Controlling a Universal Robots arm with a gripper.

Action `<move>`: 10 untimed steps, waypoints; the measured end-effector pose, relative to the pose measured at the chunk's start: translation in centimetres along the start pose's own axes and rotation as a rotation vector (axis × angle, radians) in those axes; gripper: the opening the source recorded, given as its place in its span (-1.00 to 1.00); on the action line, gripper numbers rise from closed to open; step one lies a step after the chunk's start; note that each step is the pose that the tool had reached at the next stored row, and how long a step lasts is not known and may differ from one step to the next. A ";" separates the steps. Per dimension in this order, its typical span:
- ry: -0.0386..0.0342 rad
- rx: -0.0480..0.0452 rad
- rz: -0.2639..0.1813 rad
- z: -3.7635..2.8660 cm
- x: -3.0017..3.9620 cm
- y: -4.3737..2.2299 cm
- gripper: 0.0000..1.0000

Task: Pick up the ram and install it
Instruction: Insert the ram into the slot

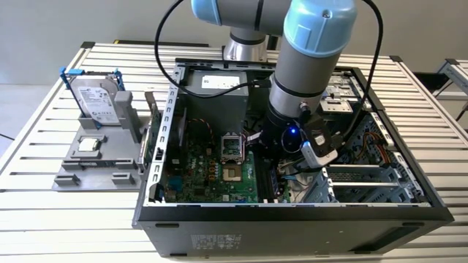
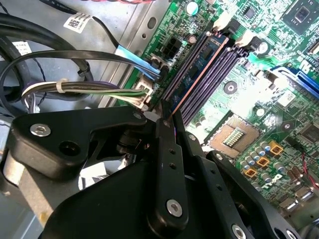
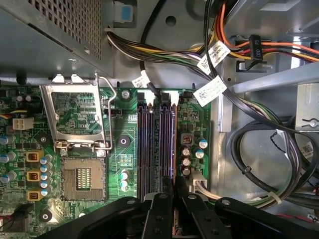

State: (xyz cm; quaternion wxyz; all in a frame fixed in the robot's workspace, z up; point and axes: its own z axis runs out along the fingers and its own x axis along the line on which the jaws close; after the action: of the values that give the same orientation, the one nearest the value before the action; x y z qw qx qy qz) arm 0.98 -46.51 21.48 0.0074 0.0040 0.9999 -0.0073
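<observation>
The ram (image 2: 199, 79) is seen edge-on as a thin dark stick with a copper-coloured edge. It stands in line with the dark memory slots (image 2: 219, 64) on the green motherboard. In the first wrist view the ram (image 3: 174, 149) lies along the outermost slot, beside the other slots (image 3: 152, 144). My gripper (image 2: 167, 119) has its black fingers shut on the near end of the stick, also seen in the first wrist view (image 3: 174, 186). In the exterior view the arm's wrist (image 1: 292, 126) reaches down inside the open computer case (image 1: 292, 211).
A processor socket (image 3: 82, 177) with its raised metal frame (image 3: 75, 112) sits beside the slots. Bundled cables (image 3: 259, 124) crowd the other side. Outside the case, a grey fixture (image 1: 95, 164) holds a silver hard drive (image 1: 98, 101) and a processor chip (image 1: 89, 144).
</observation>
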 end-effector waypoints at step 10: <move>0.0001 -0.0006 0.000 0.11 0.00 -0.01 -1.00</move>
State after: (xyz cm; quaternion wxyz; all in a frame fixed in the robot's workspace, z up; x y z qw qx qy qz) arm 0.98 -46.53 21.36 0.0073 0.0040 0.9999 -0.0071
